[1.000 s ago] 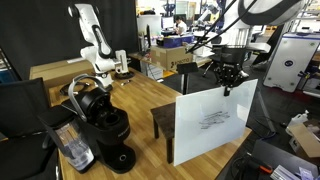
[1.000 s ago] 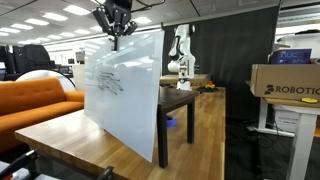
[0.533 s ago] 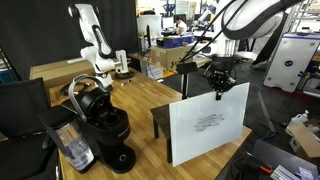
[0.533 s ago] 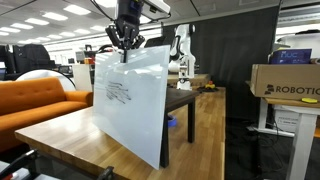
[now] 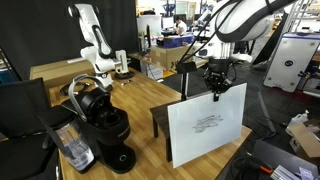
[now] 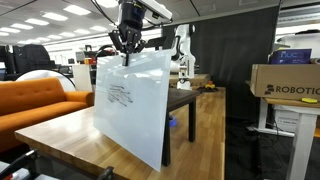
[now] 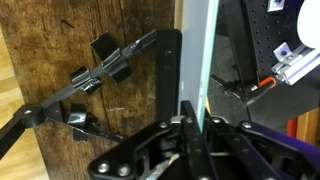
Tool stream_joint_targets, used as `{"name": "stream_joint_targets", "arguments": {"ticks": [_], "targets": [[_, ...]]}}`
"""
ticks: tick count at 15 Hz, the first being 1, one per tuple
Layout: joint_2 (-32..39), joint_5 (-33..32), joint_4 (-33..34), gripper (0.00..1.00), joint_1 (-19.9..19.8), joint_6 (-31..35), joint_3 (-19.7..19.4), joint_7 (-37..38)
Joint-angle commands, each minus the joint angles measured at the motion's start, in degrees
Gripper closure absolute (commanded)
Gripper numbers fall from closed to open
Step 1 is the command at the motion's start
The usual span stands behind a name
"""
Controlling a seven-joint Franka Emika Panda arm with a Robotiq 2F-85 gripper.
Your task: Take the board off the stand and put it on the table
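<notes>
the claw point(image 5: 216, 93) is clamping on the top edge of the board point(image 5: 208, 125), one finger pressing each face. the wrist view is showing this best, with the pale sheet running edge-on between the closed jaws. the grip is sitting roughly mid-span along that edge.

the board is hanging upright just in front of the stand point(image 6: 181, 98), towards the near right end of the counter point(image 5: 150, 93). its lower edge is riding low, but i cannot tell whether it is touching the wood or hanging just clear.

the board is looking thin, stiff and probably light, with a glossy face that is likely slippery. held by a single pinch, it is likely wanting to swing or pivot, so a central hold and a slow lowering are seeming wise.

as for containers, a cardboard box point(image 6: 288, 80) is sitting on a rack at the far right, closed, so its contents are hidden. whatever the black coffee machine point(image 5: 105, 125) is holding is too dark to read.
</notes>
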Motion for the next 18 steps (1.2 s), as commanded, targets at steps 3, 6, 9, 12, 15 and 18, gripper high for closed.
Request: {"name": "stream_joint_targets", "arguments": {"ticks": [3,6,9,12,15,18], "targets": [[2.58,1.44,3.19,0.98,-1.82,2.47,1.52,-3.31],[3.3,1.33,3.44,0.98,-1.93,3.51,1.7,-4.01],[3.98,1.45,3.72,0.98,-1.95,4.22,1.76,-4.79],[4.51,1.49,3.92,0.98,-2.09,4.41,1.87,-5.02],[4.84,1.51,3.93,0.98,-2.27,4.31,1.9,-5.32],[4.93,1.66,3.82,0.98,-2.44,4.38,1.85,-5.46]]}}
